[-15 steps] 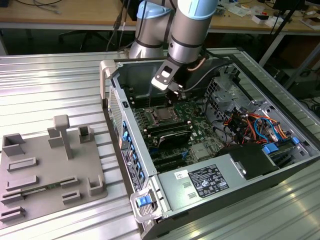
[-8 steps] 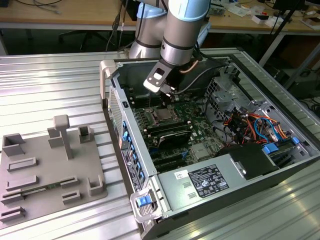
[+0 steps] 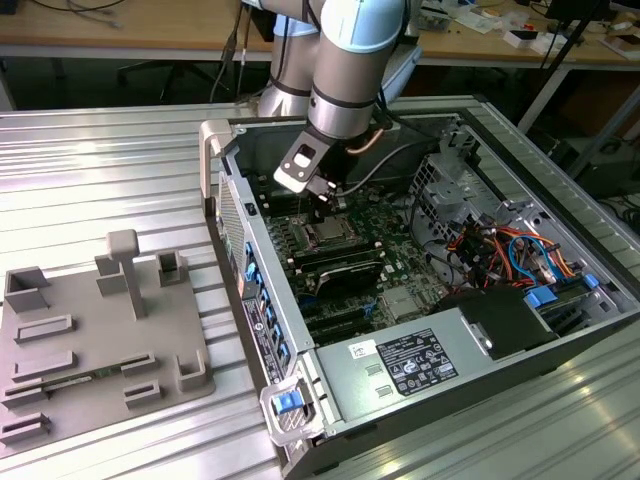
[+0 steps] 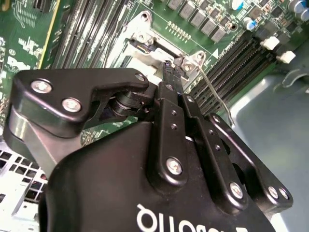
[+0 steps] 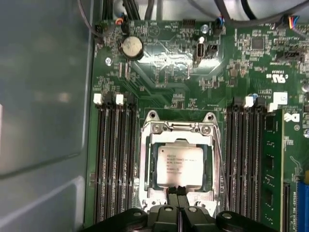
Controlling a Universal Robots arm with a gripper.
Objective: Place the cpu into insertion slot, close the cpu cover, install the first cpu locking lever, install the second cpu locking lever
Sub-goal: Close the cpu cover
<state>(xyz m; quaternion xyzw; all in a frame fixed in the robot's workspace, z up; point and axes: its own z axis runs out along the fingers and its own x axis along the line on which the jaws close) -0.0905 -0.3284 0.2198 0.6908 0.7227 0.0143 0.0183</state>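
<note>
Jaws: the gripper has its two black fingertips pressed together with nothing visible between them. They are down at the edge of the socket in both wrist views.
Cpu: the cpu lies flat in the insertion slot, silver face up.
Cpu axis: nearly square, with edges parallel to the long black memory slots on either side.
Writing: a few dark printed lines cross the cpu's top, running across the memory slots' length.
Cpu cover: the cpu cover lies down around the cpu, which shows through its window.
Lever: a thin wire lever runs along one side of the socket.
Setting: an open computer case lies on a ribbed metal worktop.
</note>
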